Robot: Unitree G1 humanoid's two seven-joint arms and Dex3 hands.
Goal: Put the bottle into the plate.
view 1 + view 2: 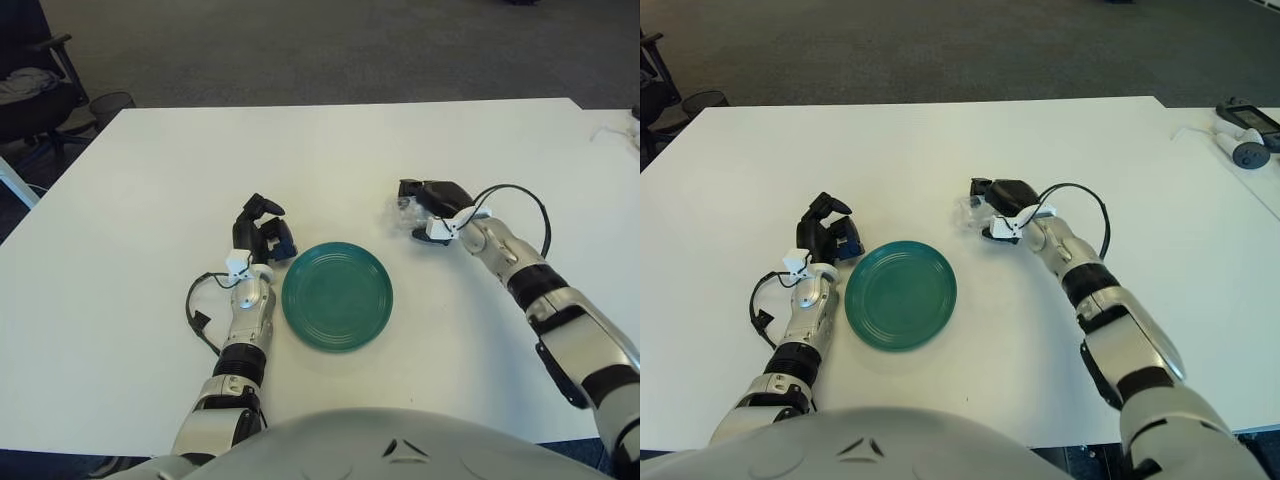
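1. Over on the far left, an office chair [30, 85] stands on the dark carpet just off the corner of the white surface [150, 160].
2. Next, the left hand [262, 232] shows just beside the plate's upper-left edge, its dark fingers curled in loosely and holding nothing.
3. In the middle lies the green plate [337, 295], round and flat, with nothing in it.
4. Up and to the right of the plate, near it but apart from it, is the bottle [404, 210], small and of clear plastic. Most of it is covered, so I cannot tell for certain which way its long axis runs or which end is the cap; the part that shows sticks out toward the left of the hand.
5. Closed around that bottle is the right hand [428, 205], its black fingers wrapped over the top, with the forearm running off to the lower right. Whether the bottle touches the surface I cannot tell.
6. At the far right edge, a couple of small devices [1245, 135] lie with a white cable.
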